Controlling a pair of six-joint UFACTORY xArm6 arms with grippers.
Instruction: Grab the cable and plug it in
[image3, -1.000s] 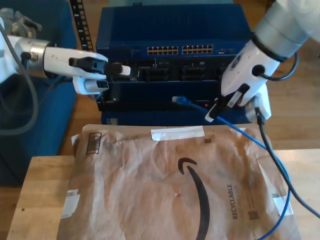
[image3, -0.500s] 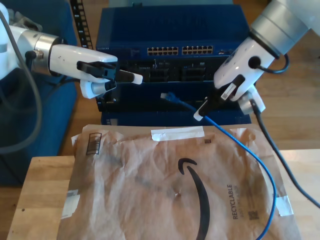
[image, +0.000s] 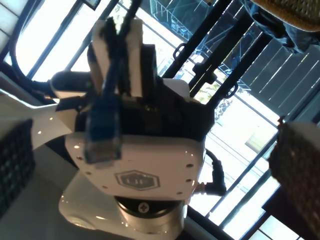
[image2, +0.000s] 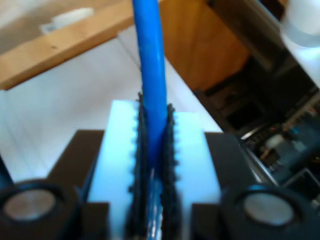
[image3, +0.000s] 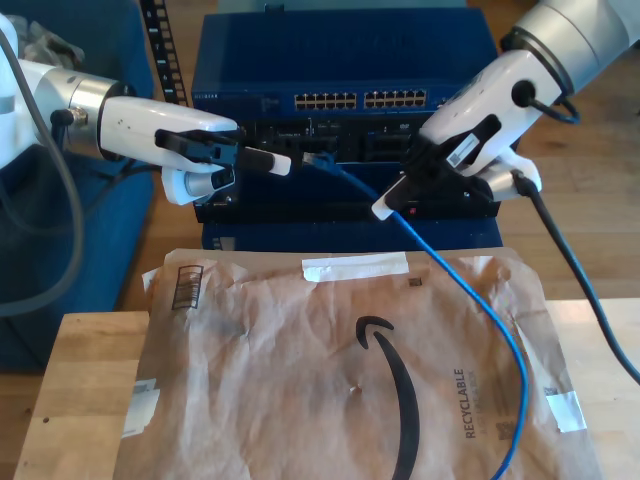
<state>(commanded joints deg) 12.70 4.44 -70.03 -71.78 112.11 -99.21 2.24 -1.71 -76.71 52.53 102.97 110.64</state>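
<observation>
The cable (image3: 460, 280) is thin and bright blue. My second gripper (image3: 385, 208) is shut on it, coming in from the exterior view's right. The second wrist view shows the cable (image2: 150, 60) pinched between the white toothed fingers (image2: 117, 150). Its free end rises to a blue plug (image3: 318, 158) in front of the dark rack ports. My first gripper (image3: 268, 160) reaches in from the exterior view's left, its tips just short of the plug. The first wrist view has the plug (image: 102, 135) facing it, and the two black pads (image: 12, 165) stand wide apart, open.
A blue network switch (image3: 345, 60) with a row of ports (image3: 360, 100) stands behind the arms. A brown paper mailer (image3: 350, 370) covers the wooden table (image3: 70, 400). A black arm cable (image3: 580, 290) hangs at the exterior view's right.
My second gripper has risen and swung toward the exterior view's left, lifting the plug up to port height. My first gripper has pushed further toward the exterior view's right, close to the plug.
</observation>
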